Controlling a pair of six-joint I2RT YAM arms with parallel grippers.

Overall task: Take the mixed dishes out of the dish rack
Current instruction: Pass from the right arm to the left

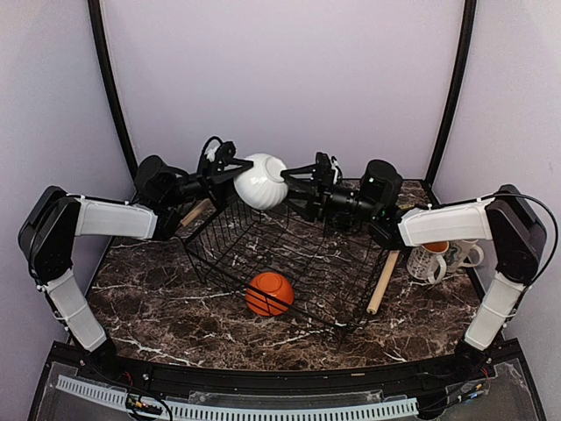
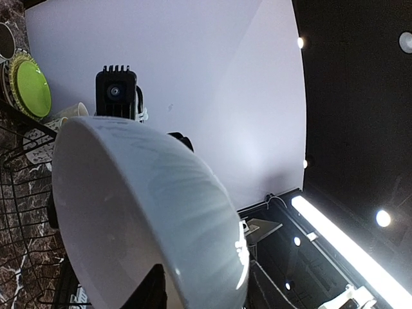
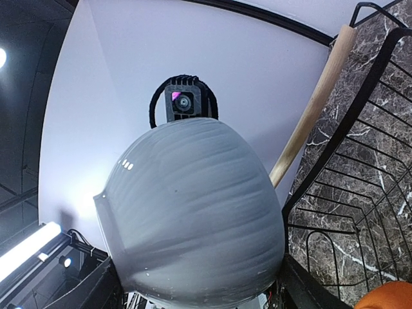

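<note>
1. The table (image 1: 158,307) is dark brown marble with white veins. Pale lilac walls (image 1: 289,79) close it in, and two black poles (image 1: 112,96) rise at the back corners.
2. The rack (image 1: 329,263) sits mid-table. An orange bowl (image 1: 269,293) lies in its near part, apparently upside down. Two mugs (image 1: 438,260) stand on the table outside it, to the right.
3. The white bowl (image 1: 261,181) hangs tipped on its side above the rack's far edge, between the two grippers.
4. The left gripper (image 1: 230,171) is closing on the white bowl's rim. In the left wrist view one finger (image 2: 154,290) lies against the inside, and the other is outside the wall.
5. The right gripper (image 1: 292,182) has its fingers (image 3: 106,283) spread to either side of the bowl's rounded back. Whether they press it cannot be told.
6. The mugs are partly hidden by the right arm. A lime-green plate (image 2: 32,90) shows only at the edge of the left wrist view, nearly whole.
7. The rack is thin black wire with two round pale wooden handles (image 1: 383,282). The white bowl is glossy, with fine ribs outside, and the orange bowl is smooth.
</note>
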